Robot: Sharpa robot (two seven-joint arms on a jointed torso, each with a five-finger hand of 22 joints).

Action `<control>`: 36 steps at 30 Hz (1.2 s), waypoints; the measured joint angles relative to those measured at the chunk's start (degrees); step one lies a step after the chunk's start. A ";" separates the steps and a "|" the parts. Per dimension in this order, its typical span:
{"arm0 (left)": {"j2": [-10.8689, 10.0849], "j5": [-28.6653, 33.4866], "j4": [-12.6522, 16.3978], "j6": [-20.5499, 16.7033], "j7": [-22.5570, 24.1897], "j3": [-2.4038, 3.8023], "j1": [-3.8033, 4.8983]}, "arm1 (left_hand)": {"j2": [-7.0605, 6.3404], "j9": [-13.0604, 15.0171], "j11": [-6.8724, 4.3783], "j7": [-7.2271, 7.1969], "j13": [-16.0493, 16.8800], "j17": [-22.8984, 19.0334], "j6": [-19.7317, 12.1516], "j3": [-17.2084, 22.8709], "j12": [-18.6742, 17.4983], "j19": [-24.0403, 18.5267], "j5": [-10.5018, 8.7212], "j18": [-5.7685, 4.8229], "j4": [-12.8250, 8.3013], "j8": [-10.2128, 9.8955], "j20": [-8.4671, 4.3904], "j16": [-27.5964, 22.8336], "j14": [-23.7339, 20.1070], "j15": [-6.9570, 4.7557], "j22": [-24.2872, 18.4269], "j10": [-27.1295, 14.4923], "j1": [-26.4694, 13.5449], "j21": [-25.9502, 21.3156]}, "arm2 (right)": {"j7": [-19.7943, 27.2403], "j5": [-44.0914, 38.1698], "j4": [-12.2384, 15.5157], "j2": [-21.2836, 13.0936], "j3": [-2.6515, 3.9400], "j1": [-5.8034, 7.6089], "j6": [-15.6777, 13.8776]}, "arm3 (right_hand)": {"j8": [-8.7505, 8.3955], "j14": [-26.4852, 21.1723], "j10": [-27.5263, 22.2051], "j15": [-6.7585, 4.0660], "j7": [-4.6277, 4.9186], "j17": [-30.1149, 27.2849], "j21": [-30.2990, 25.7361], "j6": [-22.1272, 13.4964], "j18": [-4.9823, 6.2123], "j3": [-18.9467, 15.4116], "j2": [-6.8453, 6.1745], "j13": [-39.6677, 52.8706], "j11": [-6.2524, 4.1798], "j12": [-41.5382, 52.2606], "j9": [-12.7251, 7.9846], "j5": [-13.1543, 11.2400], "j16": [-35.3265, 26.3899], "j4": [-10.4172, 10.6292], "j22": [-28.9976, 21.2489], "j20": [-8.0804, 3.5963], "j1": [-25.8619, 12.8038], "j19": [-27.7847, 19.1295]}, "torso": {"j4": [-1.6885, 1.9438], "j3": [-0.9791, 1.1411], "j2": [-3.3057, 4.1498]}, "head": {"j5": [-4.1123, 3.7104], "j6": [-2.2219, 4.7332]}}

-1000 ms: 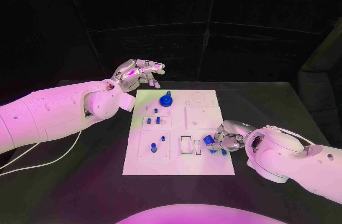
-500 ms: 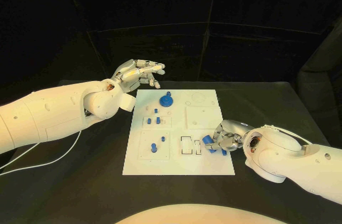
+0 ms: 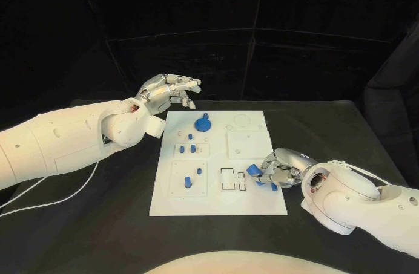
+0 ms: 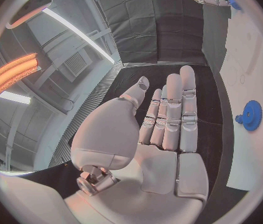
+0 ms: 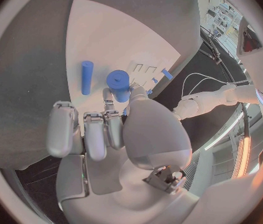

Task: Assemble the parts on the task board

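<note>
The black table (image 3: pixel 349 135) carries the flat white rectangular task board (image 3: pixel 218 201) at its middle, and both white arms reach in over it. The left hand (image 3: pixel 168 91) hangs above the table just beyond the board's far left corner, fingers straight, side by side and holding nothing (its wrist view shows the bare palm). The right hand (image 3: pixel 281 168) hovers at the board's near right edge, its fingers curled round a short blue cylindrical part (image 5: pixel 118 79), pinched between thumb and fingertips.

The step in hand seems to be carrying this cylinder to its seat. The next move likely calls for keeping it upright and lining it over a matching recess, perhaps by the rectangular slots (image 3: pixel 234 178) just beside the hand, though I cannot tell which one fits.

A slim blue rod-shaped part (image 5: pixel 86 77) stands upright on the board just beside the held cylinder and could be knocked. Farther off stand a blue toothed gear on its peg (image 3: pixel 203 124) and several small blue pegs (image 3: pixel 187 147), well apart from the right hand.
</note>
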 measured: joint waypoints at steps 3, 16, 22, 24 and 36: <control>-0.01 0.00 -0.01 0.00 0.00 0.00 0.00 | 0.00 0.00 0.00 0.00 0.00 0.00 0.00 0.00 0.00 0.00 0.00 0.00 0.00 0.00 0.00 0.00 0.00 0.00 0.00 0.00 0.00 0.00 | 0.19 0.22 0.58 -0.11 0.02 0.04 -1.61 | 0.00 0.00 0.00 0.00 0.00 0.00 0.00 0.00 0.00 -0.14 0.00 0.00 0.00 0.00 -0.02 0.00 0.00 0.14 0.14 0.00 0.00 0.00 | 0.05 -0.01 0.01 | 0.08 0.05; -0.09 0.00 0.03 0.00 -0.01 -0.01 0.00 | 0.00 0.00 0.00 0.00 0.00 0.01 0.00 0.00 0.00 0.00 0.00 0.00 0.00 0.00 0.00 0.00 0.00 0.00 -0.05 0.00 0.00 0.00 | 1.03 1.39 0.86 2.80 0.05 0.05 -3.88 | 0.00 0.00 0.00 0.00 -0.03 -0.01 0.21 0.36 0.00 -0.14 0.00 0.00 0.00 0.00 -0.09 0.69 0.00 0.14 0.29 0.00 0.00 0.00 | 0.05 -0.03 0.11 | 0.66 -0.22; -0.01 0.00 0.04 0.00 -0.03 -0.01 0.00 | 0.00 0.00 0.00 0.00 0.00 0.01 0.00 0.00 0.00 0.00 0.00 0.00 0.00 0.00 0.00 0.00 0.00 0.00 -0.04 0.00 0.00 0.00 | 1.06 2.29 -0.18 5.54 0.06 0.05 -3.29 | 0.00 0.00 0.00 0.00 -0.24 -0.01 0.22 0.57 0.00 -0.14 0.00 0.00 0.00 0.00 -0.10 0.70 0.00 0.14 0.32 0.00 0.00 0.00 | 0.05 -0.07 0.10 | 0.67 -0.24; -0.01 0.00 0.07 -0.01 -0.03 -0.01 0.00 | 0.00 0.00 0.00 0.00 0.00 0.01 0.00 0.00 0.00 0.00 0.00 0.00 0.00 0.00 0.00 0.00 0.00 0.00 -0.04 0.00 0.00 0.00 | 1.06 2.53 -0.49 6.25 0.14 0.12 -3.21 | 0.00 0.00 0.00 0.00 -0.23 -0.01 0.22 0.56 0.00 -0.14 0.00 0.00 0.00 0.00 -0.08 0.70 -0.01 0.14 0.32 0.00 0.00 0.00 | 0.05 -0.07 0.10 | 0.64 -0.18; -0.07 0.00 0.27 -0.02 -0.05 -0.01 0.02 | 0.00 0.00 0.21 0.00 0.00 -0.04 0.00 -0.16 0.23 0.00 0.00 0.00 0.16 0.00 0.00 0.00 0.00 0.00 -0.03 -0.21 0.00 0.00 | 0.87 3.28 -2.27 9.36 0.06 0.07 -2.73 | -0.15 0.00 0.00 0.00 -0.60 -0.01 0.22 1.26 0.01 -0.14 0.00 0.00 0.00 0.00 -0.15 1.01 -0.01 0.15 0.31 0.00 0.01 0.00 | 0.10 -0.03 0.10 | 0.95 -0.21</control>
